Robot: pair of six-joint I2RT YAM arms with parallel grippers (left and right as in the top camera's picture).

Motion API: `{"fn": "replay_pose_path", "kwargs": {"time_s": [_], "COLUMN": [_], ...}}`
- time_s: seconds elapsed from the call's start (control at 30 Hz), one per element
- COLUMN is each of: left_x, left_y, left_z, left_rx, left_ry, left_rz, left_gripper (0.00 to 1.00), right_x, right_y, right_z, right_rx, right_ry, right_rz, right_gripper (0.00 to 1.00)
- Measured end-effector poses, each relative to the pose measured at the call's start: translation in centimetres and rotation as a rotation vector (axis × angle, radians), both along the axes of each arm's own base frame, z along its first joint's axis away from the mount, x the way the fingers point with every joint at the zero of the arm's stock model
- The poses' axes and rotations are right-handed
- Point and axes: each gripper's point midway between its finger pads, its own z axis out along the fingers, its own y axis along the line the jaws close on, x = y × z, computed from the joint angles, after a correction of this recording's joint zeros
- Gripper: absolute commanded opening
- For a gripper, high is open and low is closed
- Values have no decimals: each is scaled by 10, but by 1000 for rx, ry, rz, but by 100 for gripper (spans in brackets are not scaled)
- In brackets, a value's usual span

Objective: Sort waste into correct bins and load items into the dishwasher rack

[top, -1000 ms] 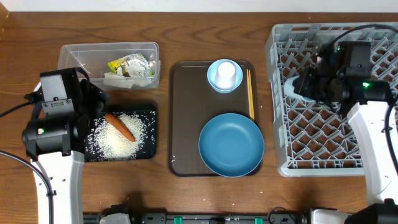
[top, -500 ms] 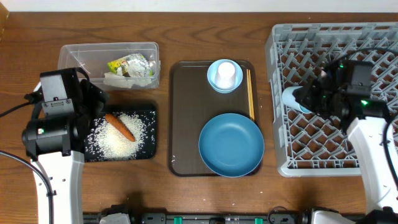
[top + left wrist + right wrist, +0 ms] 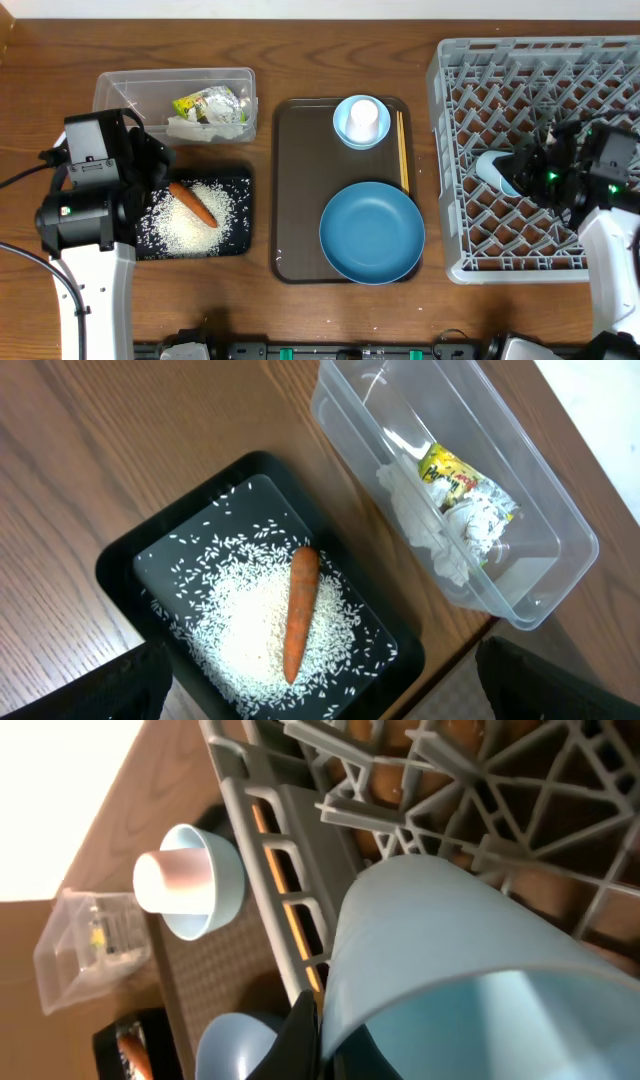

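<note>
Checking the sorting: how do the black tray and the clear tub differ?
The black tray is opaque and shallow; the clear tub is see-through with taller walls. The black tray holds rice and a carrot; the clear tub holds a tissue and a wrapper. Both are rectangular.

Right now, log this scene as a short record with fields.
left gripper: open, above black tray
right gripper: shut on pale-blue cup, over dishwasher rack
black tray holds: rice, carrot
clear tub holds: tissue, wrapper
brown tray holds: white cup in small light-blue bowl, large dark-blue bowl, chopsticks
</note>
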Motion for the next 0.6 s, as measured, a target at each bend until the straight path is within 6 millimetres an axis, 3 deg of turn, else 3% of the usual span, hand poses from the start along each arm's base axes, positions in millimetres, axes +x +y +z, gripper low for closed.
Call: {"fn": "replay_pose_path", "kwargs": {"time_s": [0.27,0.6], "left_x": [0,0], "left_y": [0,0], "left_z": [0,0], "left_rx": [0,0], "left_ry": [0,0], "left_rz": [0,0], "left_gripper": [99,99], "right_x": [6,18], "right_y": [11,21], "right_z": [4,23], "right_rx": [88,159], "right_ry": [-118,-230], "right_rz": [70,126], "right_gripper": [1,1]}}
